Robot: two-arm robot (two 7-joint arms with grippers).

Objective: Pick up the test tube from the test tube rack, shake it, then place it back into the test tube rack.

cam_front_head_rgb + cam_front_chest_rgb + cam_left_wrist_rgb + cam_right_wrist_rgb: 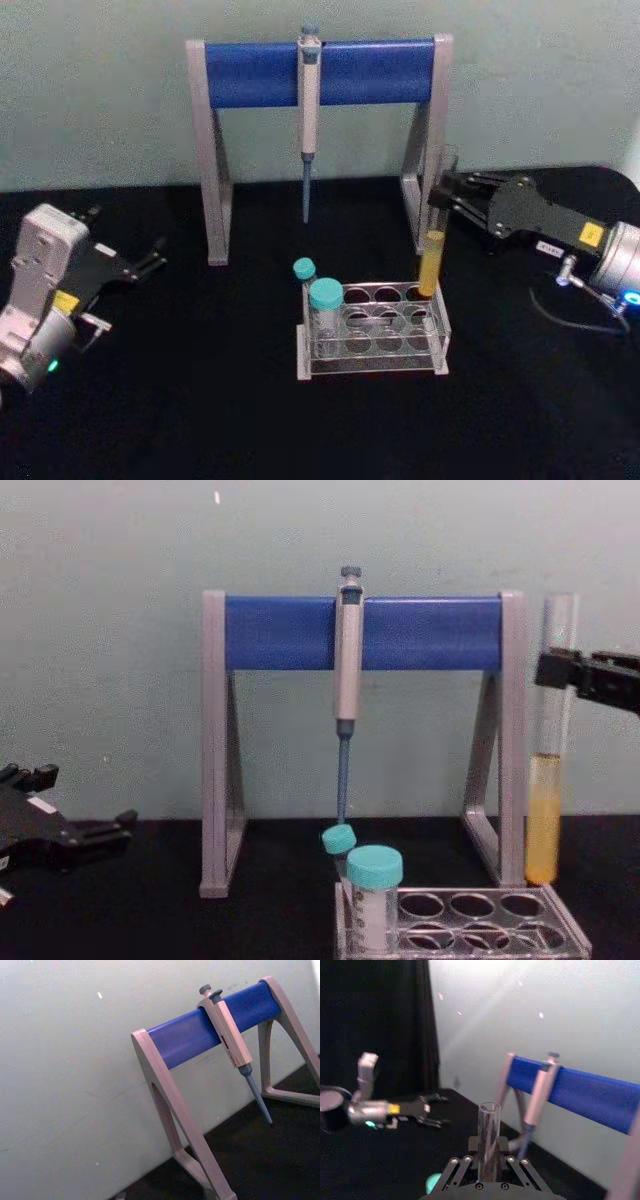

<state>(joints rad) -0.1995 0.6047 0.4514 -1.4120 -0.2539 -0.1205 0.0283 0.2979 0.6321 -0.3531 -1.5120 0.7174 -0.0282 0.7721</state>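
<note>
The test tube (pixel 433 255) is a long clear glass tube with yellow liquid in its lower part. It hangs upright, with my right gripper (pixel 440 190) shut on its upper part. Its bottom end sits right at the back right hole of the clear test tube rack (pixel 372 368); I cannot tell whether it has entered the hole. From the chest, the test tube (pixel 546 820) ends just above the test tube rack (pixel 575 932), and the right gripper (pixel 548 670) comes in from the right. The tube's open mouth (pixel 488 1109) stands above the right gripper's fingers. My left gripper (pixel 130 235) rests open at the far left.
A grey-and-blue pipette stand (pixel 320 75) stands behind the rack with a pipette (pixel 309 110) hanging from its bar. The right stand leg (pixel 432 150) is close beside the tube. Two teal-capped vials (pixel 325 300) stand in the rack's left end.
</note>
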